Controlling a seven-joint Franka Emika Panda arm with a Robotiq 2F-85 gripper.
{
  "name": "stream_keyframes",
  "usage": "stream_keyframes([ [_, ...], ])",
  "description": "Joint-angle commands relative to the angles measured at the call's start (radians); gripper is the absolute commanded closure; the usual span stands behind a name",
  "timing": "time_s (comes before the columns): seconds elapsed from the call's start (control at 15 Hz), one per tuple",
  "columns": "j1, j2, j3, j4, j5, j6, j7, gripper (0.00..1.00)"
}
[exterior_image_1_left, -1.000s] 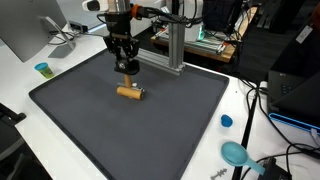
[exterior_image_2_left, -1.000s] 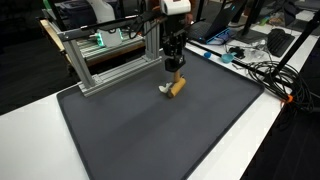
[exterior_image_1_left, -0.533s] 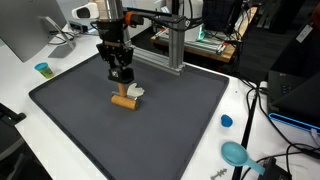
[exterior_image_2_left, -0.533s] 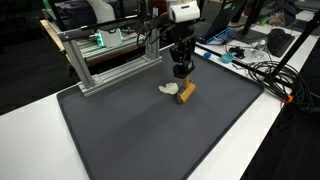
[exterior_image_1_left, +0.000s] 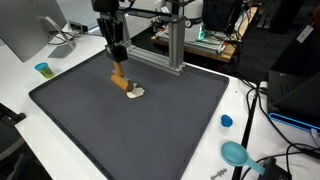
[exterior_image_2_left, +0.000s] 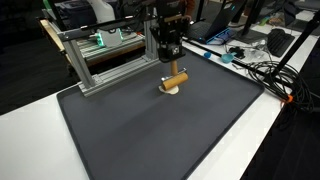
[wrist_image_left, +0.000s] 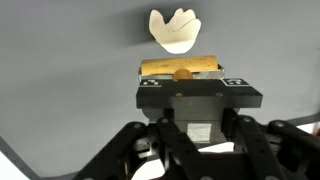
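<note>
My gripper (exterior_image_1_left: 118, 62) hangs over the dark mat (exterior_image_1_left: 150, 135) near the metal frame, shut on a brown wooden cylinder (exterior_image_1_left: 119, 80). The cylinder hangs tilted, just off the mat. In the other exterior view the gripper (exterior_image_2_left: 170, 62) holds the cylinder (exterior_image_2_left: 176, 79) directly above a small white crumpled piece (exterior_image_2_left: 169, 91) that lies on the mat. In the wrist view the cylinder (wrist_image_left: 180, 67) lies crosswise just past a black block with square markers (wrist_image_left: 200, 98). That block hides my fingertips. The white piece (wrist_image_left: 174, 30) lies beyond the cylinder.
An aluminium frame (exterior_image_1_left: 176, 45) stands along the mat's far edge. On the white table around the mat are a teal cup (exterior_image_1_left: 42, 69), a blue cap (exterior_image_1_left: 227, 121) and a teal scoop (exterior_image_1_left: 235, 152). Cables (exterior_image_2_left: 262, 70) trail beside the mat.
The gripper has risen and moved toward the frame. The wooden cylinder has come up off the mat with it. The white piece stays on the mat.
</note>
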Motion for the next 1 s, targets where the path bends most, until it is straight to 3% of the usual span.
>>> stream_keyframes([
  [0.0,0.003,-0.014,-0.002,0.000,0.013,-0.026,0.014,0.54],
  [0.07,0.003,-0.023,-0.002,-0.001,0.020,-0.036,0.022,0.79],
  [0.2,0.034,0.002,-0.008,0.028,-0.027,-0.059,0.253,0.79],
  [0.53,0.088,0.033,-0.025,0.087,-0.133,-0.105,0.620,0.79],
  [0.8,0.107,0.088,-0.029,0.208,-0.174,-0.265,0.860,0.79],
  [0.87,0.093,0.050,-0.013,0.125,-0.150,-0.189,0.763,0.54],
  [0.93,0.094,0.061,-0.014,0.150,-0.152,-0.220,0.798,0.54],
])
